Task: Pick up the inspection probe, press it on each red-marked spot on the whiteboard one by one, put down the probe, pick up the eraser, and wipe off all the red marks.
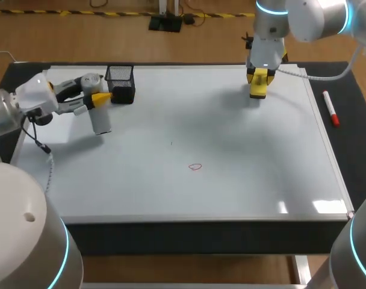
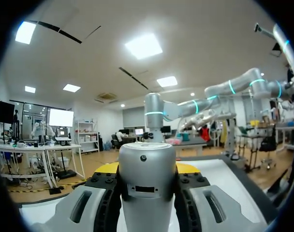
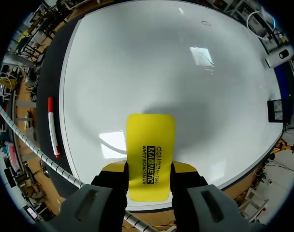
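Left fingers (image 2: 107, 168) are clenched on the probe (image 2: 147, 179); right fingers (image 3: 114, 186) grasp the eraser (image 3: 150, 154) over the whiteboard (image 1: 231, 150)

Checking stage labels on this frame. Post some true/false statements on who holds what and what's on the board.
1. The right arm's jaws are shut on the yellow eraser. True.
2. The left arm's jaws are empty. False: they are shut on the silver probe.
3. Three red marks show on the whiteboard. False: only one red mark shows, near its middle.
4. The red marker lies off the whiteboard, on the dark table beside it. True.
5. The black mesh holder stands by the eraser. False: it stands by the probe.
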You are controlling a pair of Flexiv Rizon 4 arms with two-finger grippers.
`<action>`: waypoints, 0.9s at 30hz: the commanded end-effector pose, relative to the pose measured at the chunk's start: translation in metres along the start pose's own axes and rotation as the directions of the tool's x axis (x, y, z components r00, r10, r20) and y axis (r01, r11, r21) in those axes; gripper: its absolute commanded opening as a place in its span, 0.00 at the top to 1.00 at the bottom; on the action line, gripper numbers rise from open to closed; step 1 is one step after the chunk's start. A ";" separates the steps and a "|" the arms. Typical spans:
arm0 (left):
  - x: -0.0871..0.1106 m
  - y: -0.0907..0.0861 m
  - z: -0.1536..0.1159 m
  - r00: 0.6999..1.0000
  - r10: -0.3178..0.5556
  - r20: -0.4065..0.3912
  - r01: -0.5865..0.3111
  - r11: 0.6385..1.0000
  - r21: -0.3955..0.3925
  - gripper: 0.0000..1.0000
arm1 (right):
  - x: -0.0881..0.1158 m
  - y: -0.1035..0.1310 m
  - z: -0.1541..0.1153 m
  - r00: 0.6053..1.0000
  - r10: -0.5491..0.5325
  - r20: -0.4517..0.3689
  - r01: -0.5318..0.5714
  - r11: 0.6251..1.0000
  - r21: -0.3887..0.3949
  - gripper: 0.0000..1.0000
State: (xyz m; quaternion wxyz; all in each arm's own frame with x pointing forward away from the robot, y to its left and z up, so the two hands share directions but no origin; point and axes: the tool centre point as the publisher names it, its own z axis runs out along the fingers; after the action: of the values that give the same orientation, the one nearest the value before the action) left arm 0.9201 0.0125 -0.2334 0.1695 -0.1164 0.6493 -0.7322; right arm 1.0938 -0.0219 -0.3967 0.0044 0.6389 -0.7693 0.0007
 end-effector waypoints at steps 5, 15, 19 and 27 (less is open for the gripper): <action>-0.001 0.001 -0.004 1.000 -0.001 -0.008 0.001 1.000 0.005 1.00 | 0.000 -0.001 -0.001 1.000 -0.003 -0.003 0.003 1.000 -0.001 1.00; -0.001 0.001 -0.004 1.000 -0.001 -0.008 0.001 1.000 0.005 1.00 | -0.002 0.006 -0.002 1.000 -0.019 -0.017 0.019 1.000 0.006 1.00; -0.001 0.001 -0.004 1.000 -0.001 -0.008 0.001 1.000 0.005 1.00 | -0.008 0.023 -0.002 0.999 -0.040 -0.015 0.040 0.999 0.019 1.00; -0.001 0.001 -0.004 1.000 -0.001 -0.008 0.001 1.000 0.005 1.00 | -0.025 0.071 -0.002 0.995 -0.101 -0.017 0.102 0.994 0.035 1.00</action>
State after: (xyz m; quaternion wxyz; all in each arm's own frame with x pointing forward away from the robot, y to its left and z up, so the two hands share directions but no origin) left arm 0.9199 0.0161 -0.2354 0.1668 -0.1133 0.6481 -0.7344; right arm 1.0502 0.0124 -0.3988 0.0124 0.6756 -0.7372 0.0009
